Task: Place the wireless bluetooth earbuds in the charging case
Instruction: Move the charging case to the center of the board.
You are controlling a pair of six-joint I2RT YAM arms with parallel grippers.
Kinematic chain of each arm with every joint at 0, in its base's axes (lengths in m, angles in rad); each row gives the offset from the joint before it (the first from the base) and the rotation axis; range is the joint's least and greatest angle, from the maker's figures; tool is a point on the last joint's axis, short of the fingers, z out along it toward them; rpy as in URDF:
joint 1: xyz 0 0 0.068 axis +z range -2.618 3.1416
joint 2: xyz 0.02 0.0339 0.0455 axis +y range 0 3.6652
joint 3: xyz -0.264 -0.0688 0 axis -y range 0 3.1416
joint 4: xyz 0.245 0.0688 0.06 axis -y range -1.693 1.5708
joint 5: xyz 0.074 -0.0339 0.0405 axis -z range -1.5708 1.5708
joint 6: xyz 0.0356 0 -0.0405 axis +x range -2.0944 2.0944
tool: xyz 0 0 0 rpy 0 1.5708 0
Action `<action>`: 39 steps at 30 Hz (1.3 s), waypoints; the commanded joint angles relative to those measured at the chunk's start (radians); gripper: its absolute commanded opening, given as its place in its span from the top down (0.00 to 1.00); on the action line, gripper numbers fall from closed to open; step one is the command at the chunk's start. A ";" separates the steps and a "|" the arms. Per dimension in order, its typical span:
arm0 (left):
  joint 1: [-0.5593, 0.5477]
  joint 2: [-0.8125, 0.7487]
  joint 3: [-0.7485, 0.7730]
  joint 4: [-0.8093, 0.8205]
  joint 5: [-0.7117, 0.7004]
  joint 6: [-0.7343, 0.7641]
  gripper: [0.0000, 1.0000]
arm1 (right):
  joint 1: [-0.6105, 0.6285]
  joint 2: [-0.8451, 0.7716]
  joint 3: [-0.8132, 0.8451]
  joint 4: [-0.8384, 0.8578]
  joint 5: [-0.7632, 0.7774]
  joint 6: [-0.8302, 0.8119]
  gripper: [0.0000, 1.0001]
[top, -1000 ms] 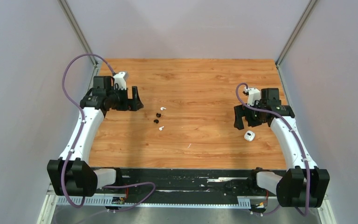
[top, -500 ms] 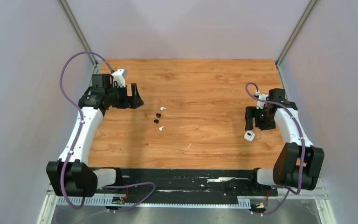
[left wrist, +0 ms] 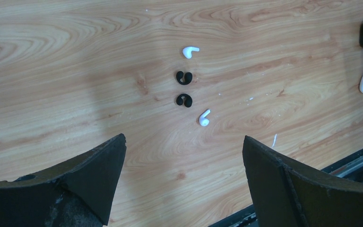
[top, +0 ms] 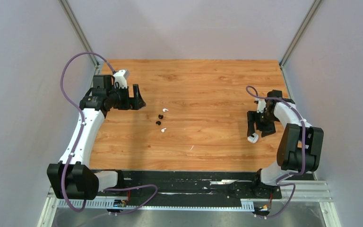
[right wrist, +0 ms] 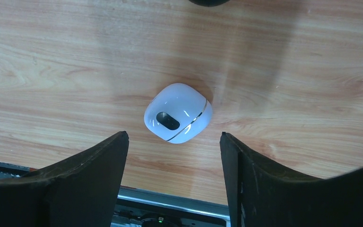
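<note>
Right pincer spread apart, charging case on table between its fingertips, ungripped and apparently shut; left pincer also apart, both earbuds loose ahead of its fingertips, well apart from case; no insertion done, every step outstanding.

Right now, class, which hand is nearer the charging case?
Right. The right hand, open, sits just over the charging case; the left hand is far across the table, beyond the earbuds.
</note>
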 commanded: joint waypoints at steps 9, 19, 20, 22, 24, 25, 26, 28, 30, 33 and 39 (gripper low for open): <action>0.001 -0.021 -0.004 -0.009 -0.034 0.063 0.01 | 0.002 0.116 0.023 -0.008 0.060 0.169 0.32; 0.001 -0.017 -0.004 -0.017 -0.028 0.054 0.00 | 0.047 0.152 0.021 0.025 0.047 0.170 0.58; 0.002 -0.016 -0.004 -0.021 -0.026 0.054 0.00 | 0.075 0.147 0.024 0.024 0.043 0.159 0.60; 0.001 -0.015 -0.003 -0.021 -0.021 0.054 0.00 | 0.144 0.136 0.037 0.025 0.022 0.133 0.65; 0.001 -0.016 -0.007 -0.012 -0.009 0.050 0.00 | 0.247 0.129 0.058 0.026 -0.008 0.094 0.69; 0.001 -0.017 -0.014 -0.008 0.002 0.047 0.00 | 0.300 0.134 0.078 0.023 -0.016 0.077 0.72; 0.001 -0.018 -0.017 0.000 0.010 0.043 0.00 | 0.352 0.143 0.100 0.023 -0.020 0.051 0.78; 0.001 -0.020 -0.032 0.017 0.046 0.035 0.00 | 0.442 0.164 0.126 0.044 -0.029 -0.022 0.84; 0.001 -0.022 -0.051 0.038 0.091 0.021 0.01 | 0.513 0.177 0.138 0.102 -0.020 -0.091 0.84; 0.000 -0.027 -0.078 0.058 0.127 0.002 0.01 | 0.592 0.172 0.123 0.223 -0.054 -0.244 0.82; 0.002 -0.050 -0.101 0.042 0.133 0.011 0.01 | 0.722 0.133 -0.014 0.389 -0.121 -0.693 0.78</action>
